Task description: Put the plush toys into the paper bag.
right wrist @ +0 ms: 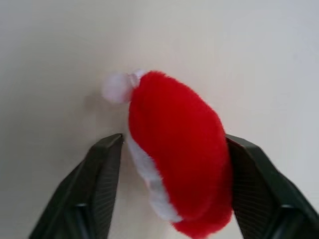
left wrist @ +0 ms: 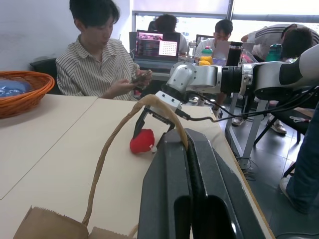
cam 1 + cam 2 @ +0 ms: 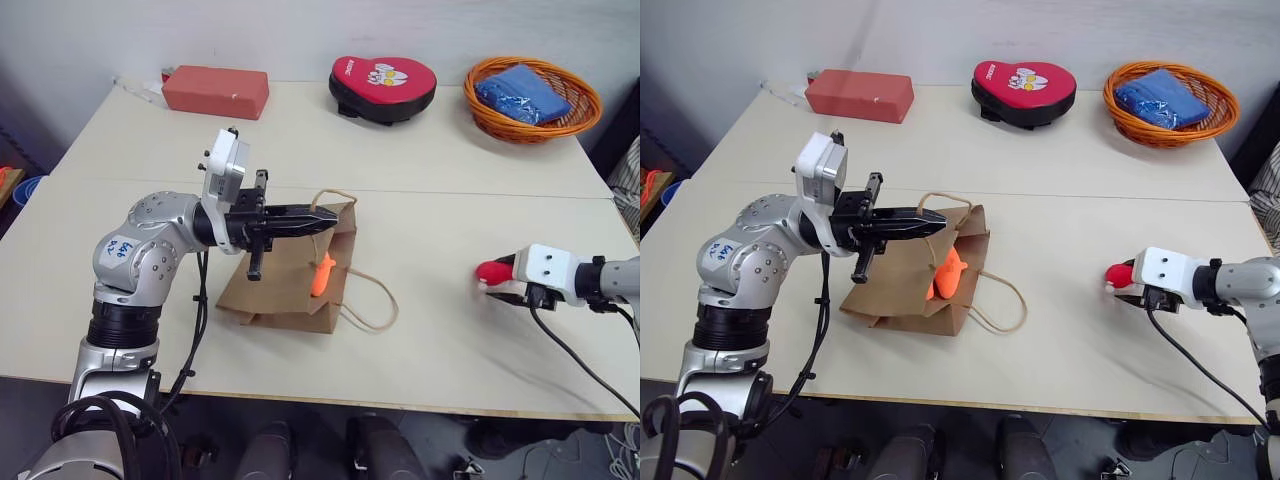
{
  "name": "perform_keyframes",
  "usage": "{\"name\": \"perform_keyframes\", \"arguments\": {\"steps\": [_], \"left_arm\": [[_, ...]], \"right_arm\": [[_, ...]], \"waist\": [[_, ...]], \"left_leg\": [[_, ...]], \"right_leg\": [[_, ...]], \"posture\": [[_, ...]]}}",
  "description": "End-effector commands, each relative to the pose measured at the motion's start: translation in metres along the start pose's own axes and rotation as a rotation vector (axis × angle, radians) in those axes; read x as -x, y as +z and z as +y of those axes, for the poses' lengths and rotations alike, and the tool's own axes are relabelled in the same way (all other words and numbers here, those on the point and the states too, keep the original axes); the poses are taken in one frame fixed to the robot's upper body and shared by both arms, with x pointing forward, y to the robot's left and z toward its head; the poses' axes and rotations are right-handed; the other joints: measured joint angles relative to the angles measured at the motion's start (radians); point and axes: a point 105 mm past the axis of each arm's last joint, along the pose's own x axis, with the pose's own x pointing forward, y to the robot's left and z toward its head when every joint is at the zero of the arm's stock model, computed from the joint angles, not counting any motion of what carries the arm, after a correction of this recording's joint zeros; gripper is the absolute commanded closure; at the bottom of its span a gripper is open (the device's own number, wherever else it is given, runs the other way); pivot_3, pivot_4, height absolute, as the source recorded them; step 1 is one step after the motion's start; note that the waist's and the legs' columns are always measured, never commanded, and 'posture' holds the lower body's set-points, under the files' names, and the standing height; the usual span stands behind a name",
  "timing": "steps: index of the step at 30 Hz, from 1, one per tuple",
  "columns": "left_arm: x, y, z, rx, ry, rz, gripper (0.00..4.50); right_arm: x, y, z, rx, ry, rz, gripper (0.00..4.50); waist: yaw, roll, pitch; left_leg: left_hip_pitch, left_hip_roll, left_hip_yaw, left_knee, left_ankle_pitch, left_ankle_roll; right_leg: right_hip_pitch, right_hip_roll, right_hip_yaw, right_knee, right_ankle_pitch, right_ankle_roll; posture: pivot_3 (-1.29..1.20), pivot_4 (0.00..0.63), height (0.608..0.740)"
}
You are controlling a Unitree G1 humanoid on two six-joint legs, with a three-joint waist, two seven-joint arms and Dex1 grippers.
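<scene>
Paper bag [image 3: 285,280] lies mid-table, orange plush [image 3: 323,274] at its mouth. Left gripper [image 3: 325,217] clamped on bag's cord handle [image 2: 114,144]. Right gripper [image 1: 172,186] straddles red plush [image 1: 177,149] w/ fingers spread, one touching.

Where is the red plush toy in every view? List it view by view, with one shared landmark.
Left eye: red plush toy, right side, at the right claw.
Right eye: right side.
Left wrist: centre, under the right claw.
Right wrist: centre, between the fingers.
Shared landmark: the right claw.
</scene>
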Motion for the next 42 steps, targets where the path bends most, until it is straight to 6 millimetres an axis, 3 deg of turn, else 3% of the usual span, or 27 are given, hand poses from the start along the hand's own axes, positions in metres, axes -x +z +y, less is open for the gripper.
{"name": "perform_keyframes", "arguments": {"steps": [1,3,6,9,13,19,22,25,32,35,42], "left_arm": [[0.0,0.011,-0.003,-0.06,-0.01,-0.003,4.5],[0.0,0.011,-0.004,-0.06,-0.011,-0.001,4.5],[-0.001,0.013,-0.003,-0.061,-0.02,-0.005,4.5],[-0.003,0.015,-0.003,-0.059,-0.033,-0.01,4.5],[-0.006,0.015,-0.004,-0.054,-0.059,-0.012,4.5],[-0.011,0.019,-0.002,-0.064,-0.075,-0.027,4.5],[-0.011,0.018,-0.001,-0.068,-0.062,-0.034,4.5],[-0.011,0.017,-0.001,-0.07,-0.049,-0.044,4.5],[-0.015,0.016,-0.001,-0.084,-0.024,-0.095,4.5],[-0.016,0.016,0.0,-0.091,-0.011,-0.106,4.5],[-0.01,0.015,-0.004,-0.093,0.016,-0.103,4.5]], "right_arm": [[0.0,0.016,0.002,-0.053,0.041,-0.101,3.02],[0.002,0.037,0.002,-0.121,0.07,-0.22,3.59],[-0.002,0.102,0.006,-0.285,0.192,-0.466,4.25],[-0.018,0.129,0.017,-0.42,0.287,-0.464,4.3],[-0.043,0.166,0.011,-0.509,0.284,-0.56,4.3],[-0.075,0.224,0.047,-0.585,0.531,-0.644,4.3],[-0.079,0.239,0.067,-0.616,0.678,-0.639,4.3],[-0.092,0.251,0.068,-0.745,0.739,-0.641,4.3],[-0.148,0.258,0.072,-0.865,0.65,-0.492,4.3],[-0.158,0.263,0.066,-0.938,0.587,-0.515,4.3],[-0.131,0.254,0.069,-0.859,0.653,-0.511,1.82]], "waist": [[0.0,0.0,0.0],[0.001,0.0,0.0],[-0.008,0.0,0.0],[-0.008,0.0,0.0],[0.0,-0.001,-0.001],[0.001,-0.001,-0.001],[0.0,-0.001,-0.001],[-0.003,-0.001,-0.001],[-0.029,-0.001,-0.001],[-0.037,-0.001,-0.001],[-0.046,-0.001,-0.001]], "left_leg": [[0.0,0.0,0.0,0.0,0.0,0.0],[0.0,0.0,0.0,0.0,0.0,0.0],[0.0,0.0,0.0,0.001,0.0,0.0],[0.0,0.001,-0.002,0.001,0.001,-0.001],[0.0,0.001,-0.004,0.001,0.001,-0.002],[-0.004,0.0,-0.005,0.001,0.001,-0.002],[-0.004,0.0,-0.006,0.001,0.001,-0.002],[-0.004,0.0,-0.006,0.001,0.001,-0.002],[-0.004,0.0,-0.006,0.0,0.001,-0.003],[-0.004,0.0,-0.006,0.0,0.001,-0.003],[-0.004,-0.001,-0.006,0.0,0.001,-0.003]], "right_leg": [[0.0,0.0,0.0,0.0,0.0,0.0],[0.0,0.0,0.0,0.0,0.0,0.0],[0.0,0.0,0.0,0.001,0.0,0.0],[-0.001,0.001,0.0,0.002,0.0,0.0],[0.0,0.0,-0.001,0.0,0.0,0.0],[-0.003,-0.001,-0.003,0.001,0.0,0.0],[-0.003,-0.001,-0.003,0.001,0.0,0.0],[-0.003,-0.001,-0.004,0.001,0.0,0.0],[-0.004,-0.001,-0.004,0.005,0.0,0.0],[-0.005,-0.001,-0.004,0.006,0.0,0.0],[-0.005,-0.001,-0.004,0.006,0.0,0.0]], "posture": [[0.0,0.15,0.74],[0.0,0.15,0.74],[0.0,0.15,0.74],[0.0,0.15,0.74],[0.0,0.15,0.74],[0.0,0.15,0.74],[0.0,0.15,0.74],[0.0,0.15,0.74],[0.0,0.15,0.74],[0.0,0.15,0.74],[0.0,0.15,0.74]]}}
